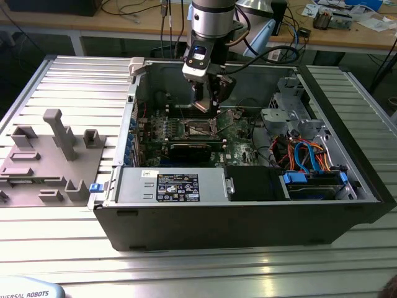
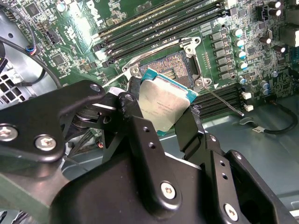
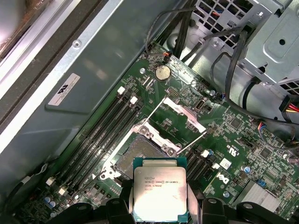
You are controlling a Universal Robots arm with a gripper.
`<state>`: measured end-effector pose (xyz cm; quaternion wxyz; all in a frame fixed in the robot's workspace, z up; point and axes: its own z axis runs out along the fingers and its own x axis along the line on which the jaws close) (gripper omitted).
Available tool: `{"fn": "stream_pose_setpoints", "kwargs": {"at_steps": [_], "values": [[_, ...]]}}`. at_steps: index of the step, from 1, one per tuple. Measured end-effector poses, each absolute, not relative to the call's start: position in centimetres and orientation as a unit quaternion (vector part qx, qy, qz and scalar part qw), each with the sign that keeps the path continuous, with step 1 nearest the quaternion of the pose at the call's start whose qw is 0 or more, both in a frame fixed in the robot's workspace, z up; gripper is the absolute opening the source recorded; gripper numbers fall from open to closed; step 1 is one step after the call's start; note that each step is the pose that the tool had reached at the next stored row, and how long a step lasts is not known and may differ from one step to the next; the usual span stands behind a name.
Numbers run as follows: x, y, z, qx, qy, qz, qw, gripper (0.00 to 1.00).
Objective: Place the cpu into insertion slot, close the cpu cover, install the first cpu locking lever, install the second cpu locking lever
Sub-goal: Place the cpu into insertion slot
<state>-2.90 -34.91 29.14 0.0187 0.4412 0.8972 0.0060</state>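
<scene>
Silver metal cpu (image 3: 160,193) sits pinched tight in the claw (image 1: 208,104), just over the open insertion slot (image 3: 140,156), not in yet. It's step one. I think it needs lining up straight.

A silver-grey cylindrical arm (image 1: 213,23) ends in a wrist block (image 1: 200,67) with a blue-lit panel (image 1: 198,53); the black gripper (image 2: 159,109) is built of angular matte links (image 2: 145,154) fastened with round silver screws (image 2: 168,190).
</scene>
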Motion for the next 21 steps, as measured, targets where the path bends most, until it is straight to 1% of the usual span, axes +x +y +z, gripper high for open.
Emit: {"fn": "stream_pose_setpoints", "kwargs": {"at_steps": [21], "values": [[-2.90, -34.91, 28.80, 0.452, 0.892, 0.006, 0.019, 0.54]]}}
